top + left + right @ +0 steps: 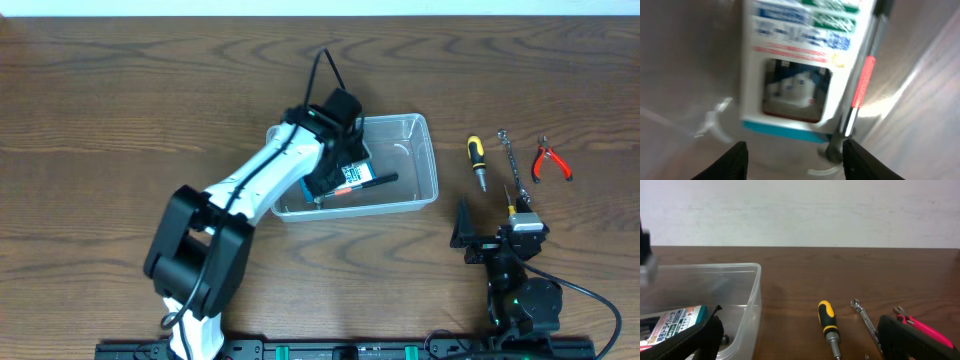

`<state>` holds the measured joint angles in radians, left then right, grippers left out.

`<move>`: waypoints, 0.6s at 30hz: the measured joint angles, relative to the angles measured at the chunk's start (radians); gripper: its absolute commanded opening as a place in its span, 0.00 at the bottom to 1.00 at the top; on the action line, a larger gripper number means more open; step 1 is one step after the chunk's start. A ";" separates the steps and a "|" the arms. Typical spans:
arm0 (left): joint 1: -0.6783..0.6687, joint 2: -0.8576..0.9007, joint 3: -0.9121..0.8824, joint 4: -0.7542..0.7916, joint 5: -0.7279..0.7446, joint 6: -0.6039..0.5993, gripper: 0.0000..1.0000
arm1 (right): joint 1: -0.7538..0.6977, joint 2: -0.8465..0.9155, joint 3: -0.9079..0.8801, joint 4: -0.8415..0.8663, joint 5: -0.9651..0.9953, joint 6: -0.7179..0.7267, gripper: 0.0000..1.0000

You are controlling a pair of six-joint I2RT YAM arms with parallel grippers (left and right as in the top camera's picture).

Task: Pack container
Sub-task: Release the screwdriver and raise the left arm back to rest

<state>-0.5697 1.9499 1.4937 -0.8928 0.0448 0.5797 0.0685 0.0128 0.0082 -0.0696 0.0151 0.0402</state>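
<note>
Box [675,322] is lying in clear container [754,287], w/ screwdriver [827,325], slim metal tool [865,321] & red pliers [926,330] resting on tabletop [790,265] beside it.

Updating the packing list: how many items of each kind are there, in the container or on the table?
Blue-and-white box, in container: 1
Slim black tool, in container: 1
Yellow-handled screwdriver: 1
Silver wrench: 1
Red pliers: 1
Total: 5

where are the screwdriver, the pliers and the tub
screwdriver [475,152] overhead, yellow and black handle
pliers [546,154] overhead, where the red handles meet
tub [408,160] overhead, bare right part of its floor
</note>
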 measured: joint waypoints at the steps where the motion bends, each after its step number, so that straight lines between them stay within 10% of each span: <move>1: 0.007 -0.009 0.010 0.000 0.000 0.000 0.51 | 0.000 0.000 0.000 0.000 0.000 0.000 0.99; 15: 0.078 -0.079 0.056 0.005 -0.093 -0.043 0.52 | 0.000 0.000 0.000 0.000 0.000 0.000 0.99; 18: 0.114 -0.079 0.058 0.006 -0.128 -0.107 0.68 | 0.000 0.000 0.000 0.000 0.000 0.000 0.99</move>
<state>-0.4557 1.8709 1.5517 -0.8871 -0.0834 0.4728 0.0685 0.0128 0.0082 -0.0696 0.0151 0.0399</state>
